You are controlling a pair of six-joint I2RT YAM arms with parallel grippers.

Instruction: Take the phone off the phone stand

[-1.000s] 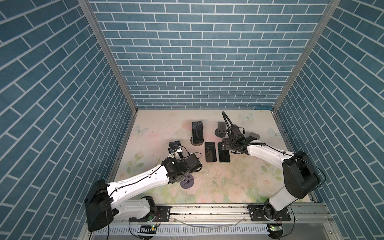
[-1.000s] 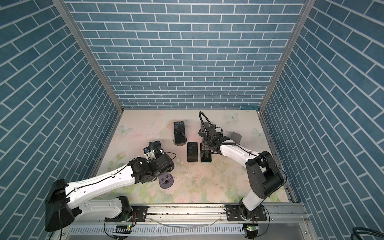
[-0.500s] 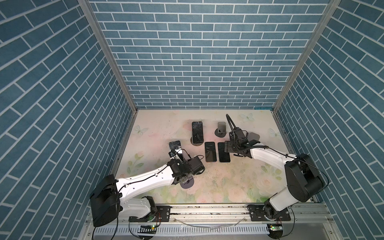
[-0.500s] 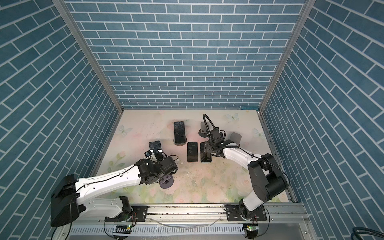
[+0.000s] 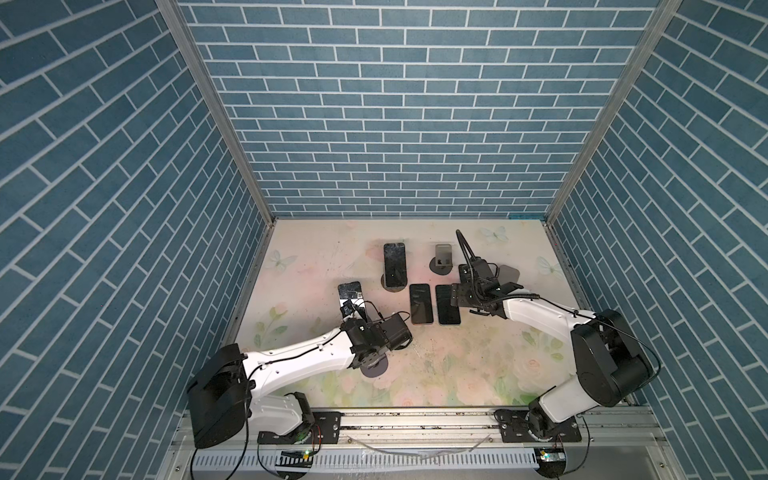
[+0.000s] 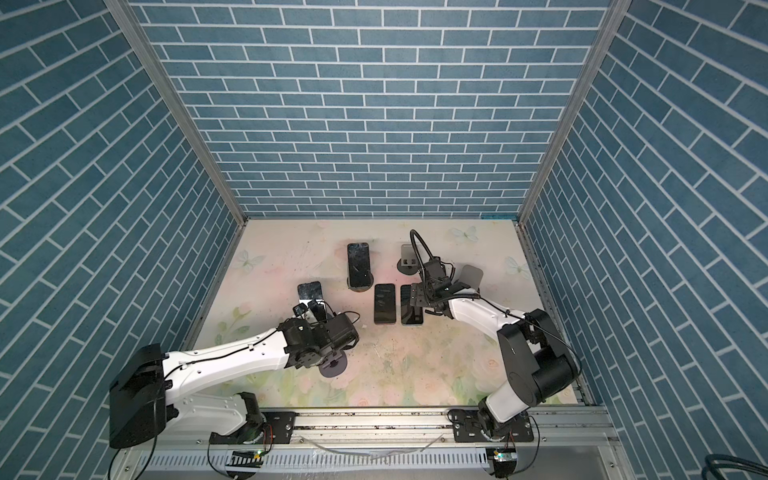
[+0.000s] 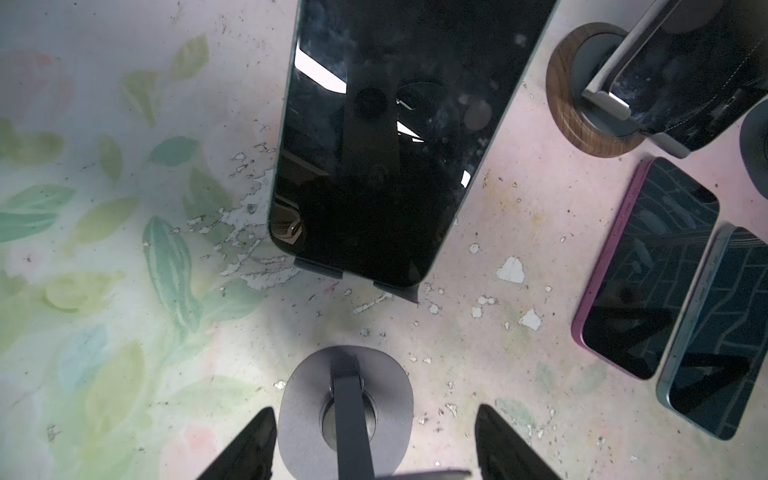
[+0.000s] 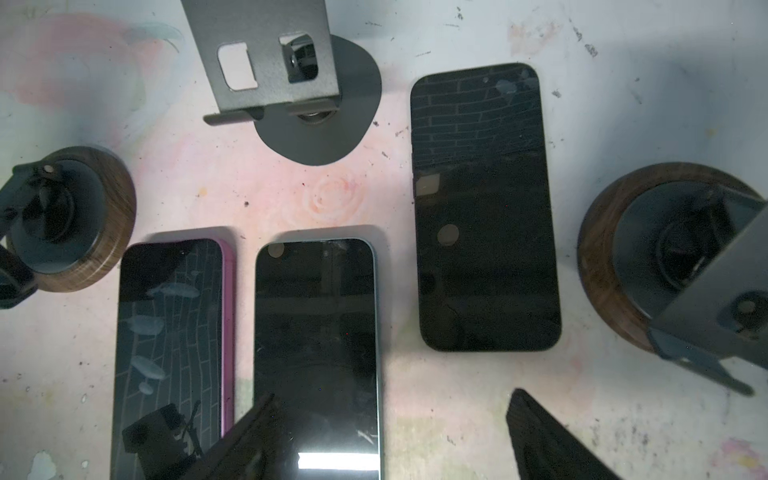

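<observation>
left gripper (image 7: 374, 411) fingers (image 7: 253, 444) stood spread either side of grey phone stand (image 7: 307, 407) base, not clamped, phone (image 7: 390, 124) sat propped on stand ledge just beyond fingertips, untouched, right gripper (image 8: 392, 395) fingers spread above flat blue-edged phone (image 8: 316, 332), gripped nothing

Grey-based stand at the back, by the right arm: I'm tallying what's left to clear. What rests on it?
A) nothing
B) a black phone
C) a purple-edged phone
A: the grey-based stand shows a bare plate in the right wrist view, with both cut-outs uncovered.
</observation>
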